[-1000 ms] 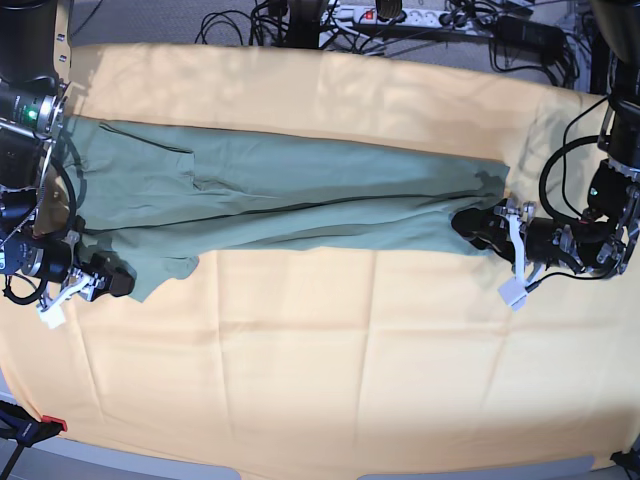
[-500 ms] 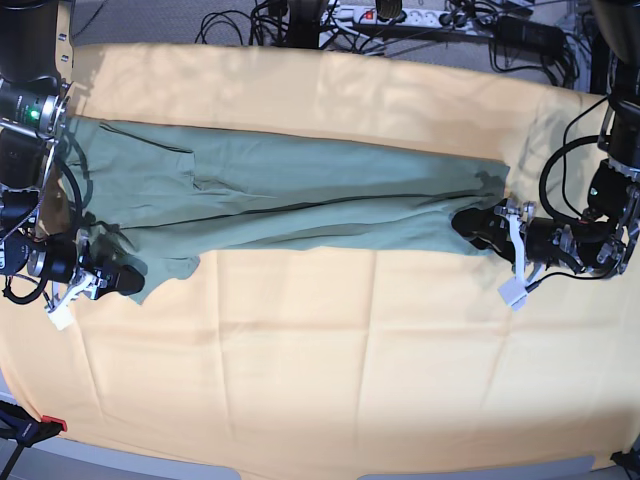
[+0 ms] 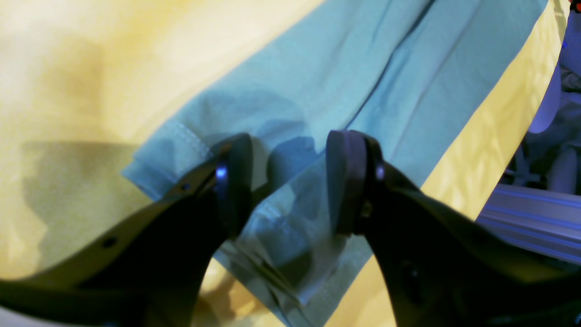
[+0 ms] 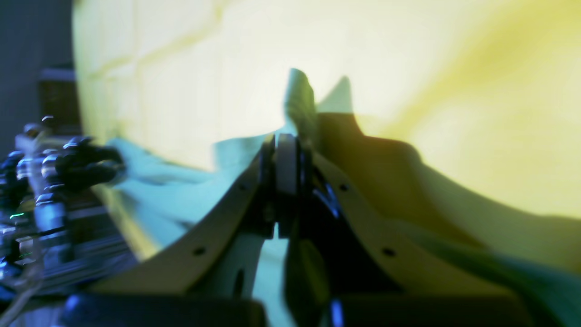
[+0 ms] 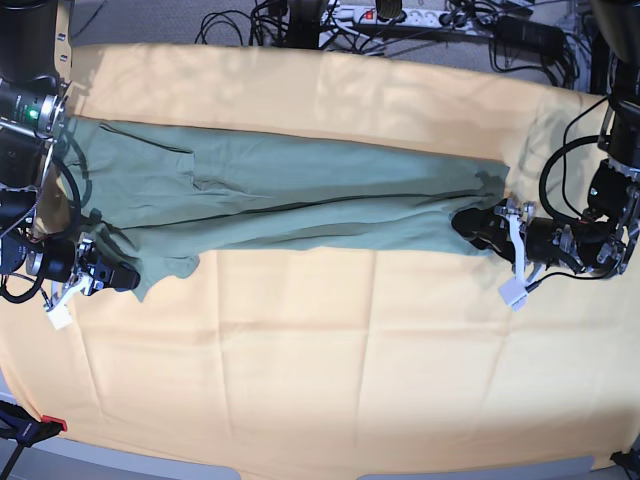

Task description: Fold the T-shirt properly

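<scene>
The sage-green T-shirt (image 5: 300, 195) lies folded into a long band across the pale orange-yellow cloth (image 5: 350, 350). My left gripper (image 5: 470, 226) sits low at the band's right end. In the left wrist view it (image 3: 289, 181) is open, its fingers (image 3: 236, 181) straddling the shirt's hemmed corner (image 3: 290, 218). My right gripper (image 5: 124, 278) is at the band's lower left corner. In the blurred right wrist view it (image 4: 286, 163) is shut, with a flap of the T-shirt (image 4: 300, 102) standing up from between the pads.
Cables and a power strip (image 5: 400, 15) lie beyond the table's far edge. A red clamp (image 5: 50, 423) holds the cloth at the near left corner. White tags hang off both grippers, one (image 5: 512, 292) on the right and one (image 5: 58, 318) on the left.
My right gripper nudged a little toward the shirt's lower left corner and then back, with the corner barely shifting. My left arm has not moved.
</scene>
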You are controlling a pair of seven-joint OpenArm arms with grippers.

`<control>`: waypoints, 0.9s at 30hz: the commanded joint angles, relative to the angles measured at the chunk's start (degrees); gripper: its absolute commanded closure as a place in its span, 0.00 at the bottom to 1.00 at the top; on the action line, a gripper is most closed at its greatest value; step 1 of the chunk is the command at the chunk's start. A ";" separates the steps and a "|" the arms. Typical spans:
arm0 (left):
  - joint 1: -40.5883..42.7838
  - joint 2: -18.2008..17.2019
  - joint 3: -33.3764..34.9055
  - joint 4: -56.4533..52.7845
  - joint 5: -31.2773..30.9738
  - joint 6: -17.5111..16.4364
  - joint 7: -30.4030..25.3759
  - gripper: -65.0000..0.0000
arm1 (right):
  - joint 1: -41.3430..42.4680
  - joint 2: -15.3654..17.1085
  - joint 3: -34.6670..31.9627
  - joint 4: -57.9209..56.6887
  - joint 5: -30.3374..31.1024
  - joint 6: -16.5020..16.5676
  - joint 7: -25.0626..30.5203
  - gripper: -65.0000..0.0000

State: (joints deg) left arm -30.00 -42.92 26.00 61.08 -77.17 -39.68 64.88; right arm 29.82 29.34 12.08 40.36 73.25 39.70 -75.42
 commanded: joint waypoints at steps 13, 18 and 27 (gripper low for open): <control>-1.46 -1.05 -1.36 0.57 -3.30 -0.32 -0.83 0.55 | -16.85 3.48 0.17 36.35 9.22 0.30 -4.15 1.00; -1.46 -1.09 -2.75 0.57 -3.28 -0.32 -0.83 0.55 | -21.42 5.75 0.17 38.42 9.22 0.30 -4.58 1.00; -1.49 -1.07 -10.27 0.57 -3.58 -0.32 -0.81 0.55 | -24.59 8.28 0.17 38.40 2.78 0.30 -4.58 1.00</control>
State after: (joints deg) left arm -29.89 -42.89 16.40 61.04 -79.26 -39.55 64.93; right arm 4.14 36.14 11.77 77.95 74.83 39.72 -80.66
